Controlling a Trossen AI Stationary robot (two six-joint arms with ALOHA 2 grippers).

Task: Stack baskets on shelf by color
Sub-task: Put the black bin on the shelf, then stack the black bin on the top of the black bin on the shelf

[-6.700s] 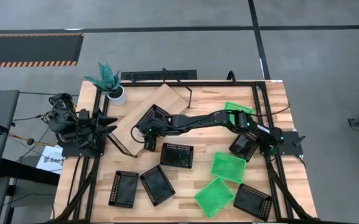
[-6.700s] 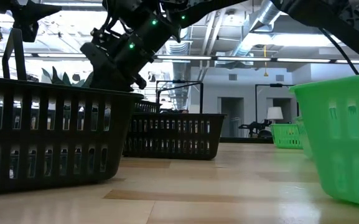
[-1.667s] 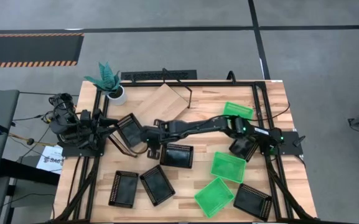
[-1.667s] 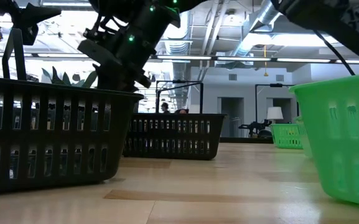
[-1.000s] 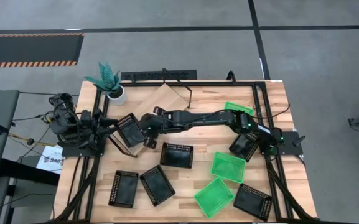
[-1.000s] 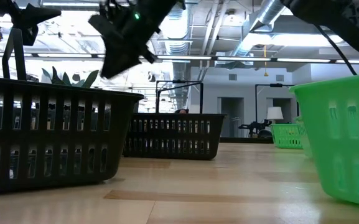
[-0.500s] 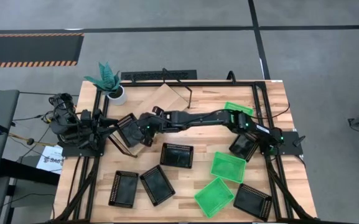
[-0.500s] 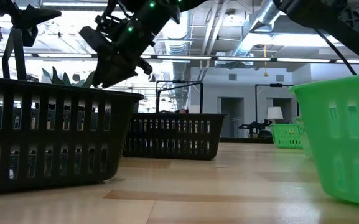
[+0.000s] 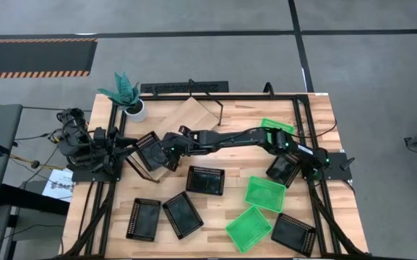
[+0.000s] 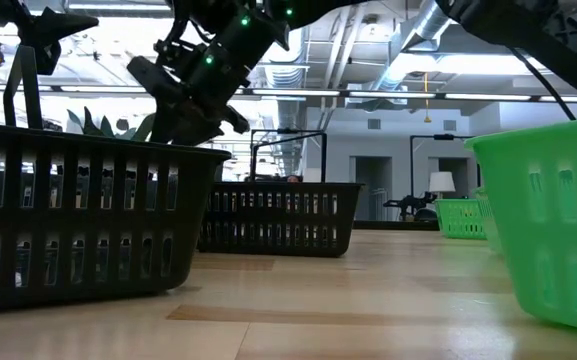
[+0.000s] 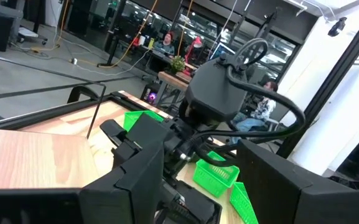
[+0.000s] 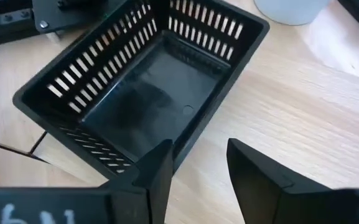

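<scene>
A black basket (image 9: 148, 149) (image 12: 142, 93) stands with its bottom flat on the near left end of the light-wood shelf (image 9: 194, 115) (image 12: 297, 118). My right gripper (image 9: 165, 148) (image 12: 199, 167) reaches across the table and hangs open, slanting down, over the basket's long side near a corner. One finger is in front of that wall and the other over bare wood. My left gripper (image 9: 126, 145) (image 11: 198, 186) waits open and level at the table's left edge, empty. My right gripper has one finger (image 12: 159, 163) in front of the black basket's long side wall (image 12: 188, 140), near its corner. The finger hides the spot, so I cannot tell whether it touches the wall. The basket rests flat on the shelf.
Several more black baskets (image 9: 205, 180) (image 9: 143, 219) (image 9: 293, 233) and three green ones (image 9: 264, 193) (image 9: 248, 228) (image 9: 277, 128) lie about the table's near and right parts. A potted plant (image 9: 125, 97) stands at the far left. In the low view a black basket (image 10: 78, 220) fills the near left.
My right gripper is nearly where it was, by the black basket on the shelf. The basket has moved toward the table's left.
</scene>
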